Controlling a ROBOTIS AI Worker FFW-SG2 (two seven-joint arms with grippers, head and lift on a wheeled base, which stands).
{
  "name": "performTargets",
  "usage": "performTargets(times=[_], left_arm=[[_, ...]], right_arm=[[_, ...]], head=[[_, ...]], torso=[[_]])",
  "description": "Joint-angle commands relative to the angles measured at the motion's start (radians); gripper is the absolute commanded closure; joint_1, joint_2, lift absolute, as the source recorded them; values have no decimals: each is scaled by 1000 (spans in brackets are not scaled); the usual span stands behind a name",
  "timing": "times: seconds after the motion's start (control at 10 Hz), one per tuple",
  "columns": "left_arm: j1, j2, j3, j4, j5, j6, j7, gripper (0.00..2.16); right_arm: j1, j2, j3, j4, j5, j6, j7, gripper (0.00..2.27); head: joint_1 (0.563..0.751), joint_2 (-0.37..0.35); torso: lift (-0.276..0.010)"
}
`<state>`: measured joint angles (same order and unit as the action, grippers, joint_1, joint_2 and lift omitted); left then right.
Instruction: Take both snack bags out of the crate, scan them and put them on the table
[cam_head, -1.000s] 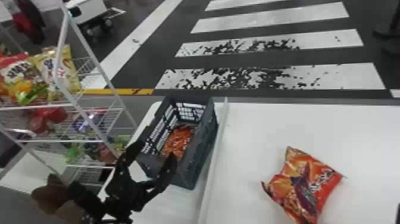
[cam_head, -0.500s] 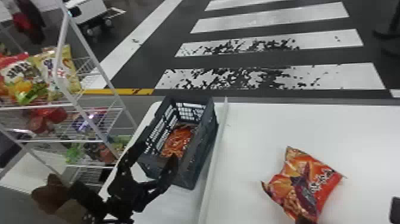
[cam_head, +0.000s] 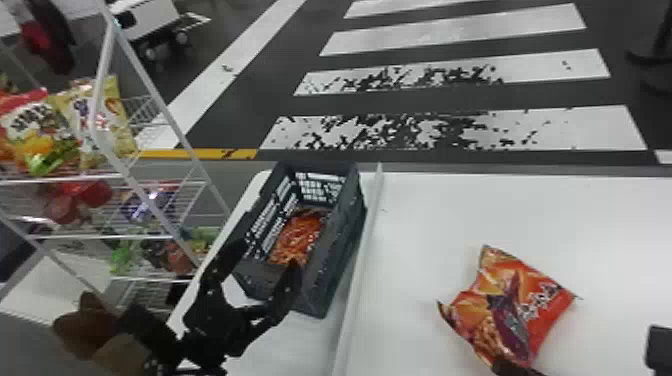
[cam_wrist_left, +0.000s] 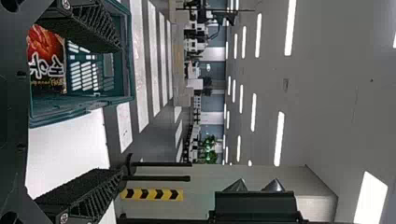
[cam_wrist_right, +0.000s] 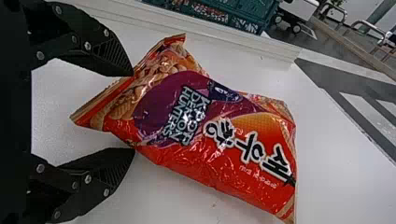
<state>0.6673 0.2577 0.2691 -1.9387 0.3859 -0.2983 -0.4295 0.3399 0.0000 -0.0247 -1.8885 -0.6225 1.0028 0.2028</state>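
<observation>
White ledge (cam_head: 362, 260) stands between the crate (cam_head: 334, 265) and red snack bag (cam_head: 522, 305).

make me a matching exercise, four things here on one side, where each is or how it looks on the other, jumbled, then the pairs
1. crate
2. left pincer
3. right pincer
4. rack

A. open, beside one end of the snack bag on the white table
B. white, with snacks on its shelves
C. dark, with slotted walls
D. open, at the crate's near end

Pairs: 1-C, 2-D, 3-A, 4-B
</observation>
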Motion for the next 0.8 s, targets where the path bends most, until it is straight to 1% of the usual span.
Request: performTargets(times=[0.0, 0.1, 0.2, 0.3, 0.6, 0.7], left_arm=[[0, 0, -2, 3, -2, 0, 0, 80], [0, 0, -2, 4, -2, 0, 1, 80], [0, 0, -2, 4, -2, 0, 3, 80], [0, 0, -5, 6, -4, 0, 3, 80], [0, 0, -7, 10, -6, 0, 3, 80], [0, 0, -7, 12, -6, 0, 6, 80]], right_arm=[[-13, 1, -6, 12, 9, 3, -2, 1426], [-16, 1, -3, 12, 52, 0, -2, 1990], [-16, 1, 0, 11, 92, -22, 0, 2256], [-2, 1, 12, 11, 133, -144, 13, 2256], [22, 1, 43, -24, 207, -252, 13, 2256], [33, 1, 55, -50, 250, -282, 7, 2256]], head=[[695, 350], [695, 350], [695, 350], [695, 350], [695, 335], [695, 328]], torso=[[-92], [-92], [-92], [-92], [-92], [-92]])
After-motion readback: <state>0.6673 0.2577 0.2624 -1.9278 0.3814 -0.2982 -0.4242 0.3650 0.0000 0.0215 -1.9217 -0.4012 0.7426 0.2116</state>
